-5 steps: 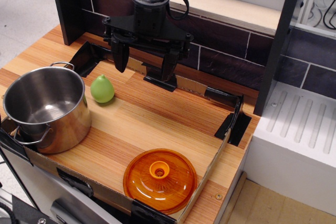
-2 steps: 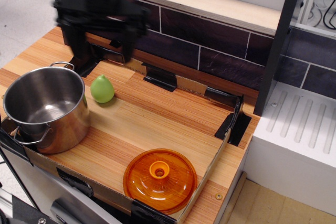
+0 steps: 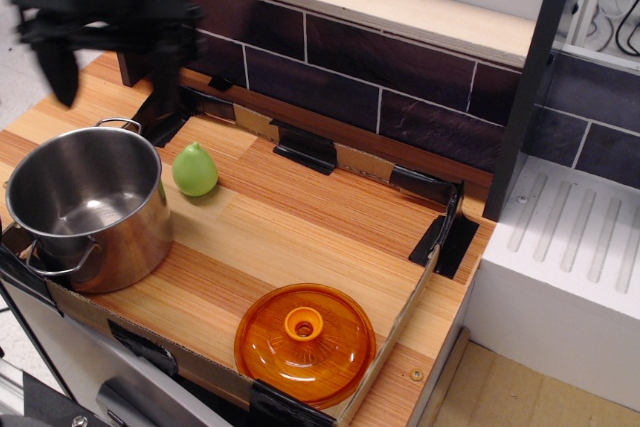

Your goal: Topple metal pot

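observation.image view: gripper (image 3: 112, 82) is up at the top-left, motion-blurred, hanging in the air above the back-left corner of the wooden counter (image 3: 300, 232). its two dark fingers (image 3: 60, 72) are spread wide with nothing between them, so released. it sits above and behind the metal pot (image 3: 88, 207), not touching it.

metal pot stands upright at the left edge of the counter, opening facing up, inside empty and shiny. one wire loop handle (image 3: 118, 124) shows at the back rim, another (image 3: 62, 265) at the front-left wall.

green pear-shaped object (image 3: 195, 169) sits just beside the pot on its right, at the back side; whether it touches the pot wall i cannot tell.

orange translucent lid (image 3: 305, 344) lies dome-up with its knob on top, at the front edge of the counter, well apart from the pot.

dark tiled wall (image 3: 400, 72) runs behind the counter. white ribbed drain tray (image 3: 575, 232) is off to the right, beyond a dark vertical post (image 3: 530, 77).
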{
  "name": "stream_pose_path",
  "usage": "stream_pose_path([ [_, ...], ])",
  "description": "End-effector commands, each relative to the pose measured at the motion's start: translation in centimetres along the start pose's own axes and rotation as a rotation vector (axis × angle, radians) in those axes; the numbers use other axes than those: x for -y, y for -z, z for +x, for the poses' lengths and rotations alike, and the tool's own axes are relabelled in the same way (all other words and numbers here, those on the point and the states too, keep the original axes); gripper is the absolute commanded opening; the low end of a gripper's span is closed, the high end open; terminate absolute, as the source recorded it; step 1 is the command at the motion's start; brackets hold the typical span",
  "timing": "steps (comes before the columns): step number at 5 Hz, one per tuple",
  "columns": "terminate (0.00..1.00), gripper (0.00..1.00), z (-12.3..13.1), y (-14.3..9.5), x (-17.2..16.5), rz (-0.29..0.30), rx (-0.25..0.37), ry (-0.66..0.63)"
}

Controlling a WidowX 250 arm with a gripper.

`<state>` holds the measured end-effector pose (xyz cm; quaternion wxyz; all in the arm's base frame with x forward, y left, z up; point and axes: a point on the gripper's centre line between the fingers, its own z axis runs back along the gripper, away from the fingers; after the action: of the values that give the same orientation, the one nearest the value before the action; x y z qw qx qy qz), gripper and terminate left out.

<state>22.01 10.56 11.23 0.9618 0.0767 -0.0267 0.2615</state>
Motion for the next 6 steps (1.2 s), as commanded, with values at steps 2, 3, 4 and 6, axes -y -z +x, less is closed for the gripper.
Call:
stream_pose_path([
  [2,0.0,1.0,-2.5,3.4,-4.2,0.121,0.001,0.04],
  [3,0.0,1.0,-3.2,4.1,-4.5,0.125,0.014,0.061],
  [4,0.0,1.0,-3.4,4.9,-4.9,0.108,0.008,0.037],
  [6,0.0,1.0,-3.0,7.0,-4.1,0.116,0.004,-0.003],
])
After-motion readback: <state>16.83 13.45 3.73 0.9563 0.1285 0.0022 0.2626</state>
